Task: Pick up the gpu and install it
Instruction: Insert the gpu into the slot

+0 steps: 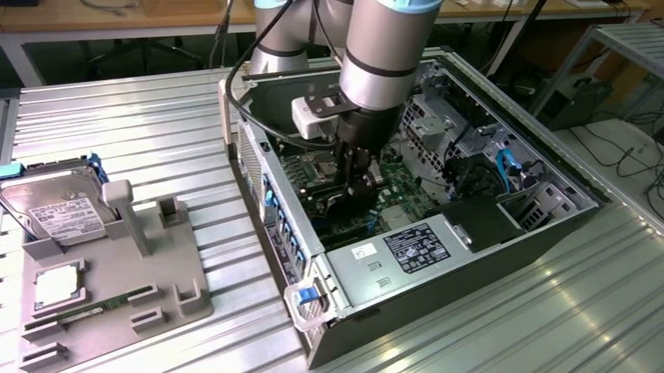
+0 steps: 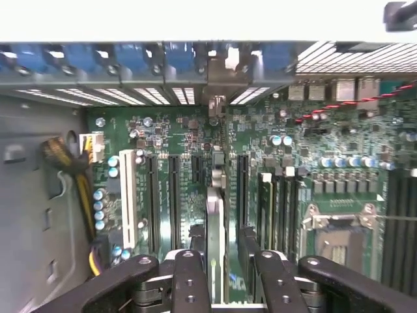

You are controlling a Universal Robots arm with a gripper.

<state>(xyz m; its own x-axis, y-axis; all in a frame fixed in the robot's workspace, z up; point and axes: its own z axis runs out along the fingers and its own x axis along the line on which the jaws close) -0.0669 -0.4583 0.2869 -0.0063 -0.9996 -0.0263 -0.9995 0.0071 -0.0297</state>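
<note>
Arm: reaches down into the open computer case (image 1: 436, 233) lying on its side on the ribbed metal worktop (image 1: 135, 124).
Pincer: the pincer (image 2: 215, 261) is inside the case, part open around the gpu, its dark fingers (image 2: 189, 280) on either side of the card.
Gpu: the gpu (image 2: 214, 222) is seen edge-on in the wrist view, upright over the green motherboard (image 2: 326, 169), among the long dark expansion slots beside the white slot (image 2: 129, 199). Whether it is seated in a slot cannot be told.
Exterior view: the pincer (image 1: 358, 183) hangs low over the board in the middle of the case.
Tray: a grey parts tray (image 1: 114, 287) sits on the worktop at the exterior view's left, well apart from the case, carrying a silver hard drive (image 1: 57, 210) and a green memory stick (image 1: 89, 311).
</note>
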